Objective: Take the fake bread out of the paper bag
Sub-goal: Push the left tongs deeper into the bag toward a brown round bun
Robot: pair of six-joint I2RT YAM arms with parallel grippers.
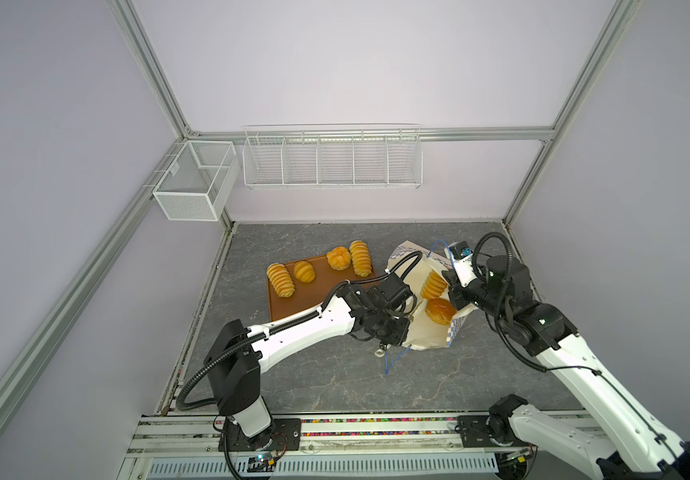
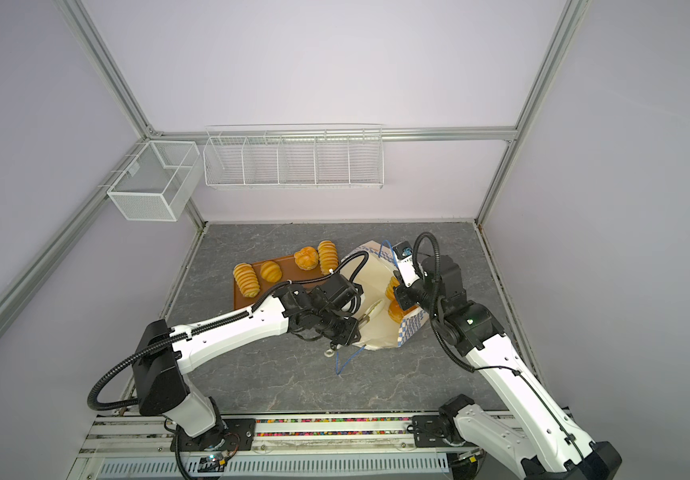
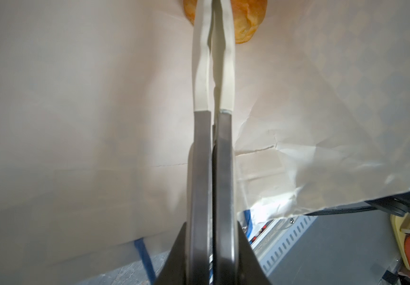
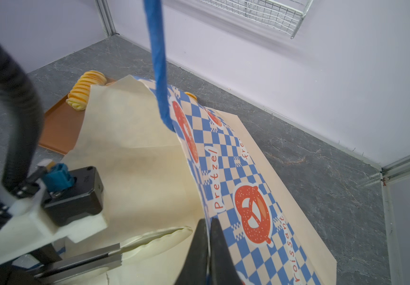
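Bag (image 1: 426,336) lies on its side, mouth open toward the left arm. Four breads (image 1: 304,271) sit on the tray (image 1: 283,309). Two are left inside the bag, a ridged loaf (image 1: 434,284) and a round bun (image 1: 441,311), close together.

Right gripper (image 4: 208,225) is clamped on the checkered lip and props the mouth up. Left gripper (image 3: 212,14) is inside the bag, fingers squeezing a pair of tongs shut, tips aimed at the bun. Can't tell whether they touch it.

Step in hand, as I read it: grab the bun. How I'd do it:
- Spread the tongs before going any deeper. Closed tips would just shove the bun further in or against the loaf.
- Straddle the bun across its middle, with the lower tong tip clear of the paper floor so no paper gets pinched.
- Squeeze gently. It looks soft and rounded, so it's likely to squirt out of a tip-only grip.
- Right holds the lip high and steady, with no tugging, or the bag slides.
- Withdraw straight back through the mouth, clear of the blue cord (image 1: 393,361) on the table.
- Drop it on bare tray, apart from the four already there.
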